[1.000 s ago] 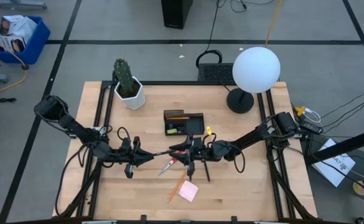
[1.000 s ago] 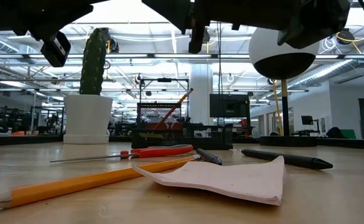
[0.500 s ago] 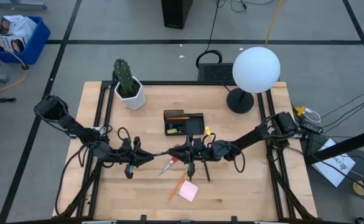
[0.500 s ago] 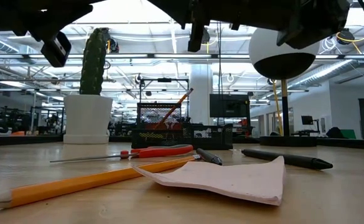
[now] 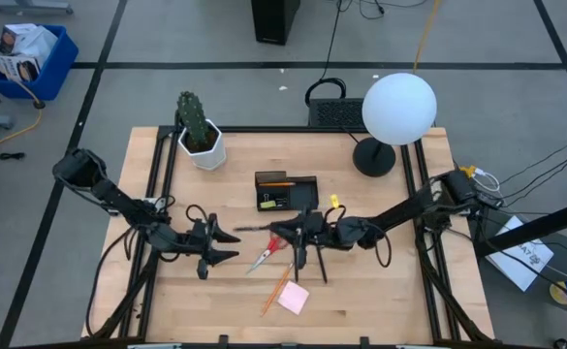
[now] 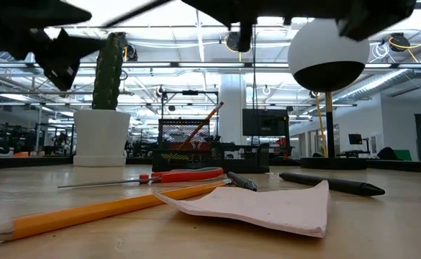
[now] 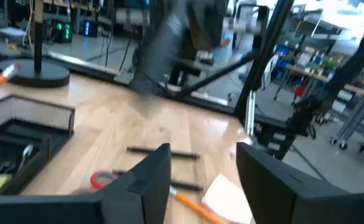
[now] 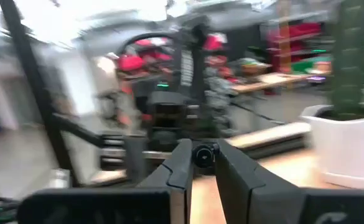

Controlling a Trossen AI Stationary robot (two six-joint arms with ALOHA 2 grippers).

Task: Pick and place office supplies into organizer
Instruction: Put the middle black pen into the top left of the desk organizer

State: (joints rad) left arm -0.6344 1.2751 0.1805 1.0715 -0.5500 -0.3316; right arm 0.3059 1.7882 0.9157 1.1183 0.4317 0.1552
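My right gripper [image 5: 275, 231] is shut on a black pen [image 5: 252, 229] above the table's middle. The pen reaches out toward my left gripper [image 5: 229, 244], which stands open just left of the pen's free end and touches nothing [image 7: 203, 180]. On the table below lie red-handled scissors [image 5: 264, 255], an orange pencil [image 5: 275, 289], a pink sticky-note pad [image 5: 294, 298] and two more black pens [image 5: 309, 264]. The black organizer [image 5: 286, 192] stands behind them with a pencil in it. My right gripper pinches the pen between its two fingers, near the pen's right end [image 8: 201, 155]. The fingers come level from the table's right and lie along the pen. The pen is lifted clear of the table, about level, its free end pointing to the table's left.
A white pot with a cactus [image 5: 202, 145] stands at the far left. A lamp with a white globe [image 5: 397, 109] stands at the far right. Bare wood lies near the front edge on both sides of the pad.
My left gripper has opened and let go of the black pen, which both grippers held between them a second ago. The pen stays lifted in my right gripper, which has risen slightly.
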